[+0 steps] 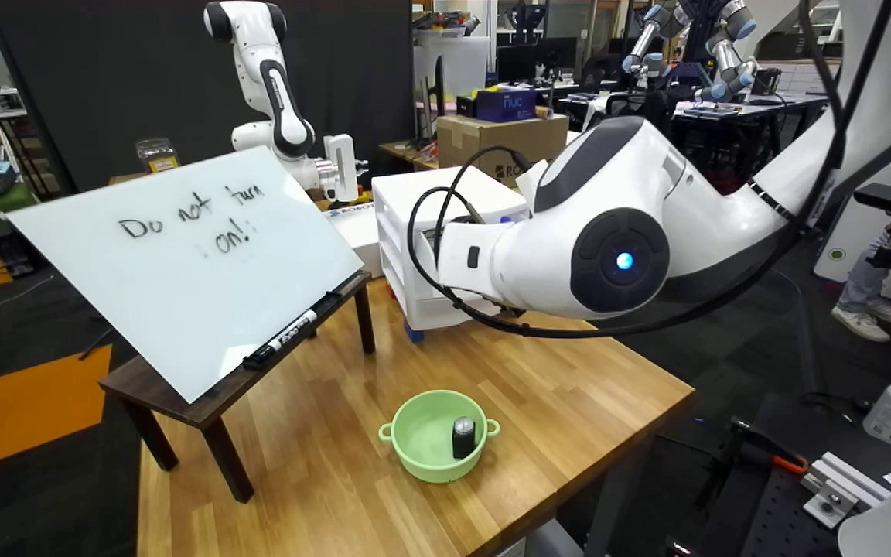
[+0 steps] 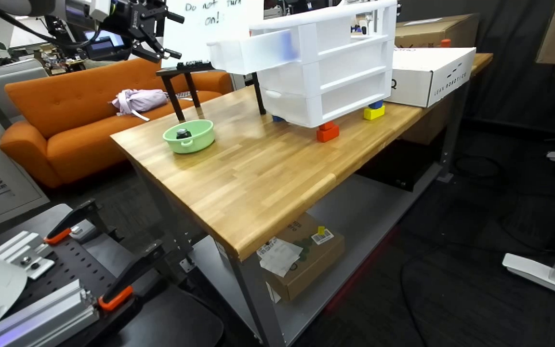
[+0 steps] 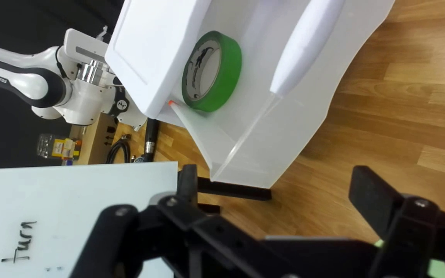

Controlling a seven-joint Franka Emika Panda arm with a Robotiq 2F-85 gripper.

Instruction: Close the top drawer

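In an exterior view, the shallow white plastic top drawer, standing open toward nine o'clock, is judged light and flexible, best pushed mid-front by the black two-fingered gripper, its fingers parted.

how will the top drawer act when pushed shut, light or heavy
The top drawer looks thin-walled and translucent, so it's probably light and slightly flexible. The round green tape roll inside might slide or roll. The drawer unit stands on coloured blocks, so a hard push could shift it.
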